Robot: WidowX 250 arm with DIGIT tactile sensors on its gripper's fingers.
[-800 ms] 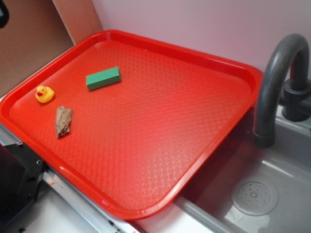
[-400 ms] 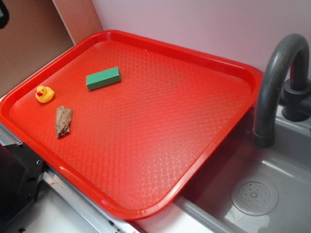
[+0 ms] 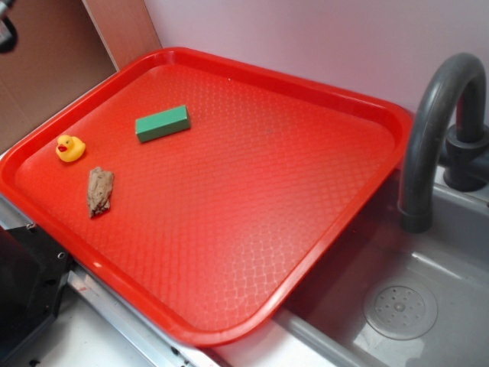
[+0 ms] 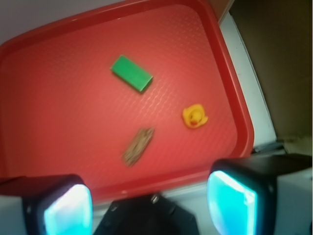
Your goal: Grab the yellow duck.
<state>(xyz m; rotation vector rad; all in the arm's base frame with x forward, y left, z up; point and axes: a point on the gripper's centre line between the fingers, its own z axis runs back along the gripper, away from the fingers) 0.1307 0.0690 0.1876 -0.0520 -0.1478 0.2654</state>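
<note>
The yellow duck [image 3: 69, 147] sits near the left rim of the red tray [image 3: 359, 99], upright, with its red-orange beak showing. In the wrist view the yellow duck [image 4: 194, 116] lies ahead and to the right, well beyond my gripper [image 4: 149, 208]. The gripper is open, its two cyan pads [image 4: 232, 200] wide apart with nothing between them, and it hovers high over the tray's near edge. Only a dark sliver of the gripper [image 3: 5, 27] shows at the top left corner of the exterior view.
A green block [image 3: 163, 123] and a brown wrinkly lump [image 3: 99, 190] lie on the tray close to the duck. A grey faucet [image 3: 435, 130] and a sink basin [image 3: 397, 306] are at the right. A black mount [image 3: 27, 267] sits below the tray's left edge.
The sliver of gripper at the top left corner has shifted slightly. The duck, block and lump have not moved.
</note>
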